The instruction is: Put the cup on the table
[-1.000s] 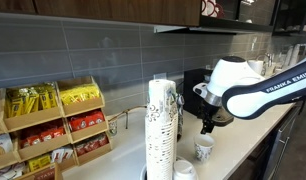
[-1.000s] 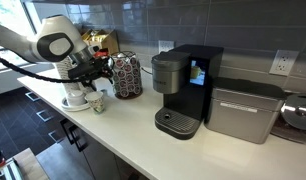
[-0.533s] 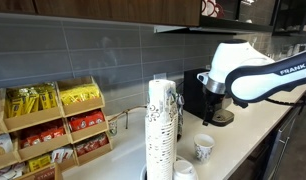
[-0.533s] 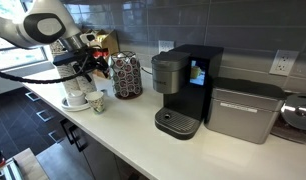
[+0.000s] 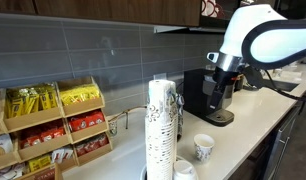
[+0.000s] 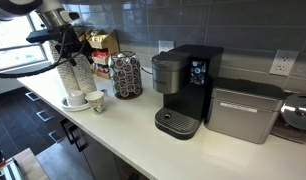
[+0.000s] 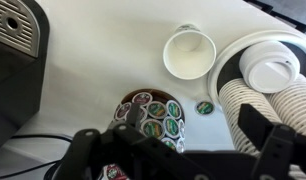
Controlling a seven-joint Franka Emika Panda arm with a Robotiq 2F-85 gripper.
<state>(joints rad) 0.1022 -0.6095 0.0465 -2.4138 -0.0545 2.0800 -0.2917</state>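
Paper cup (image 7: 189, 52) is sitting upright beneath the wide-open, empty claw (image 7: 181, 150), which has risen clear of the cup stacks (image 7: 261, 100) beside it.

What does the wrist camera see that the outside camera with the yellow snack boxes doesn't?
Only the wrist view: it looks straight down into the cup, showing its plain white inside, and onto a round holder of coffee pods.
Only the exterior view: the wooden snack rack, the grey tiled wall and the white robot arm high above the table.
Both: the cup standing alone on the table, the stacked cups and the black coffee machine.
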